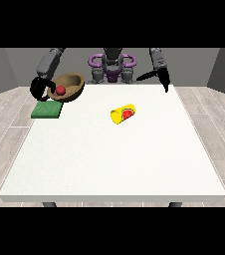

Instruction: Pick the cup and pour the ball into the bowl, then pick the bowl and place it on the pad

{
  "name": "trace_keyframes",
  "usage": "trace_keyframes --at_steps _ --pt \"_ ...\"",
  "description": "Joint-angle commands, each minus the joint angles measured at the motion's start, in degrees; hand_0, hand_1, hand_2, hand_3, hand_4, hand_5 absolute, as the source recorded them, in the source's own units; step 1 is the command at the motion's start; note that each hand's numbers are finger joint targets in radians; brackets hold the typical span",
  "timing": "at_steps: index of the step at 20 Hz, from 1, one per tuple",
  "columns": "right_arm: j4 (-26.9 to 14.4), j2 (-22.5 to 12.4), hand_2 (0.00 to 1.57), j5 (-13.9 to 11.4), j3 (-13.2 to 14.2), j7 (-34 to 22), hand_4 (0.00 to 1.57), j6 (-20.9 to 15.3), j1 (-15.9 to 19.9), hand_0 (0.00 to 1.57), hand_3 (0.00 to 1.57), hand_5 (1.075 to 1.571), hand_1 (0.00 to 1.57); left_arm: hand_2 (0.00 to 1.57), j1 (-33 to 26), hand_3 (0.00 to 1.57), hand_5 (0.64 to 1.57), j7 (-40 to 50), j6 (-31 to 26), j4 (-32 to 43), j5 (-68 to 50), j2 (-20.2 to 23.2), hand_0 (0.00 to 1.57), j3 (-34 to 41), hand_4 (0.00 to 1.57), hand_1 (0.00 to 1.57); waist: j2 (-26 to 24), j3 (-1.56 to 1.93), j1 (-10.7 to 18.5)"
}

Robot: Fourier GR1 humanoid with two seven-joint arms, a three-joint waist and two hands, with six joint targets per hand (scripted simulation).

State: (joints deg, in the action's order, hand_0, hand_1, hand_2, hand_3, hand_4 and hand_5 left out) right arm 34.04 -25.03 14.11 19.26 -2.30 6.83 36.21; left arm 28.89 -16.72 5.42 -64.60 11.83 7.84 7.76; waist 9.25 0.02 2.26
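Inspection, front view, all positions ref. the white table (109, 164).

Item 1: brown bowl (69, 86) is sitting up off the table surface near the far corner at the view's left, tilting so its opening is facing toward the camera. A red ball (60, 89) is resting inside it, low against the inner wall.

Item 2: the hand at the view's left (40, 88) is curling round the bowl's rim on the side away from the table centre; fingers are wrapping the edge, i.e. grasping the bowl and carrying it.

Item 3: green pad (47, 110) is lying flat on the table just under and in front of the bowl, close to the table's edge at the view's left. Bowl appears to be hovering above the pad's far edge w/o resting on it, though contact can't be confirmed from this angle.

Item 4: yellow cup (123, 114) is lying on its side approx. mid-table, slightly toward the far half, opening pointing to the view's left. Something red is showing on its outer side; what it is can't be made out.

Item 5: the hand at the view's right (162, 79) is hanging above the table's far edge at that side, well apart from cup and bowl, fingers straight and pointing down, released, holding nothing
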Motion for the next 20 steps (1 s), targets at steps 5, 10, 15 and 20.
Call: trace_keyframes --at_steps 5,10,15,20 --pt "-2.64 -5.72 1.57 3.42 3.56 1.77 1.06 6.60 0.46 1.57 1.57 1.562 1.57 0.00 3.57 0.00 1.565 -1.27 5.89 -0.38 3.06 -1.99 0.00 -1.35 0.00 0.00 5.62 0.03 -1.50" --pt "-6.88 -13.68 1.57 4.44 6.97 8.71 1.03 13.06 1.41 1.57 1.44 1.563 1.57 0.00 5.26 0.00 1.564 -1.44 6.83 -7.71 4.19 -3.47 0.00 -3.90 0.00 0.00 15.57 0.11 0.84" --pt "-9.85 -18.34 1.57 3.66 8.58 14.94 1.03 13.85 1.27 1.57 0.00 1.566 1.57 0.00 1.80 0.00 1.563 -2.47 5.98 -14.33 4.10 -1.96 0.00 -4.36 0.00 0.00 19.37 0.11 2.91" --pt "-13.10 -21.99 1.57 2.42 8.36 16.34 1.04 16.19 2.72 1.57 0.00 1.569 1.57 0.00 1.75 0.00 1.564 3.92 7.16 -22.34 5.97 -2.42 0.00 -6.05 0.00 0.00 21.27 0.15 0.73"
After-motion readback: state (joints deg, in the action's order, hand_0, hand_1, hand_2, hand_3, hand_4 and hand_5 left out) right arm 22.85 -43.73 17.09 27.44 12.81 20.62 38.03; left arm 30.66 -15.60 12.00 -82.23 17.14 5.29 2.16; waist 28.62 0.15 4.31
